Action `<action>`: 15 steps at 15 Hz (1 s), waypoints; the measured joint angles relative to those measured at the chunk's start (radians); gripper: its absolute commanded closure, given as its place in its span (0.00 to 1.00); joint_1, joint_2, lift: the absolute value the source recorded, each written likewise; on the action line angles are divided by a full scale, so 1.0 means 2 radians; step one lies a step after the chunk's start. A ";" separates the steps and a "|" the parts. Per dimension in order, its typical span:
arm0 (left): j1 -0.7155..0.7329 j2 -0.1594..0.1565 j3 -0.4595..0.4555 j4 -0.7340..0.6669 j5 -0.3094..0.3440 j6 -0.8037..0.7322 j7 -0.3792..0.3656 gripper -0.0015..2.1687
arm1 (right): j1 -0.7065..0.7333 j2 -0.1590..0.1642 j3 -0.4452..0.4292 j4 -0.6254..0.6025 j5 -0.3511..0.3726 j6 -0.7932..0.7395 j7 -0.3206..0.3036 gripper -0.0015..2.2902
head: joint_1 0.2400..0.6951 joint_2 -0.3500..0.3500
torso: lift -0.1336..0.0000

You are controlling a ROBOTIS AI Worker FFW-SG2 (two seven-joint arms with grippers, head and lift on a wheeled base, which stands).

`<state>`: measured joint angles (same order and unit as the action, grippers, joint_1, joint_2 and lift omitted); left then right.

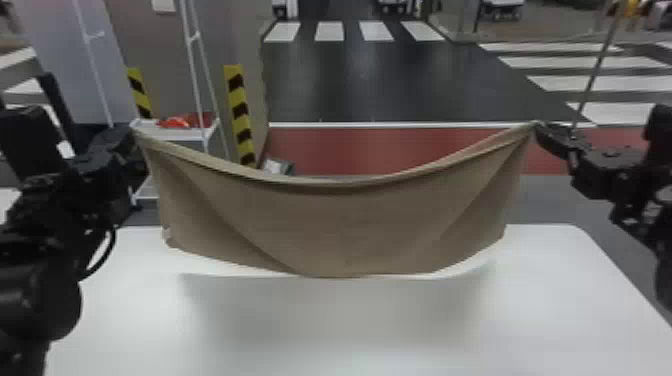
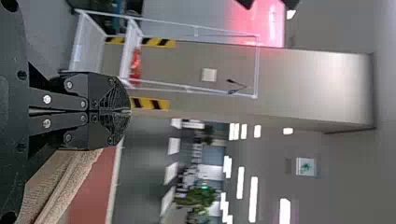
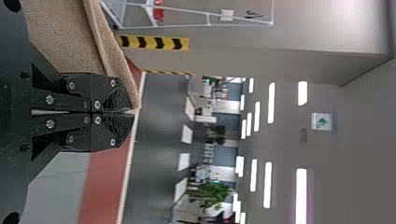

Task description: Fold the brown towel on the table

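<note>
My left gripper [image 1: 131,134] and my right gripper [image 1: 539,126] hold the brown towel [image 1: 345,225] by its two upper corners, above the white table. The towel's top edge sags in the middle, and its lower edge hangs in a curve above the tabletop. In the left wrist view the left gripper [image 2: 127,111] is closed, with the towel [image 2: 63,186] beside it. The right wrist view has the right gripper [image 3: 130,112] closed on a corner of the towel [image 3: 70,37].
The white table [image 1: 350,330] lies below the towel. Behind its far left side stands a white rack [image 1: 172,132] with red items on it, next to a wall with yellow-black striped guards [image 1: 240,115].
</note>
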<state>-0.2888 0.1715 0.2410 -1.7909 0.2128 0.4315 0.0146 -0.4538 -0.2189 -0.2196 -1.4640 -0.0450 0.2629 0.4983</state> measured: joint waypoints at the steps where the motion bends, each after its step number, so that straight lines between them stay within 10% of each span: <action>1: -0.018 0.001 0.000 0.017 0.006 -0.025 0.000 0.83 | -0.020 -0.002 -0.001 0.026 -0.005 -0.034 0.005 0.70 | 0.27 0.57 | 0.12; 4: 0.025 -0.001 0.012 -0.026 0.023 -0.022 0.000 0.83 | 0.013 -0.020 -0.006 0.006 -0.026 -0.029 0.027 0.70 | 0.26 0.57 | 0.12; 11: 0.292 -0.068 0.017 -0.200 0.037 -0.018 0.026 0.83 | 0.235 -0.043 -0.092 -0.087 -0.062 -0.054 0.133 0.70 | 0.96 0.47 | 0.12; 15: 0.356 -0.080 0.025 -0.278 0.051 0.086 0.014 0.83 | 0.320 -0.039 -0.156 -0.100 -0.060 -0.087 0.189 0.70 | 1.00 0.36 | 0.12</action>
<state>0.4238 0.0117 0.2916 -2.3475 0.3140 0.6037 0.0422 0.1870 -0.2978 -0.5320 -1.6640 -0.1644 0.0883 0.8769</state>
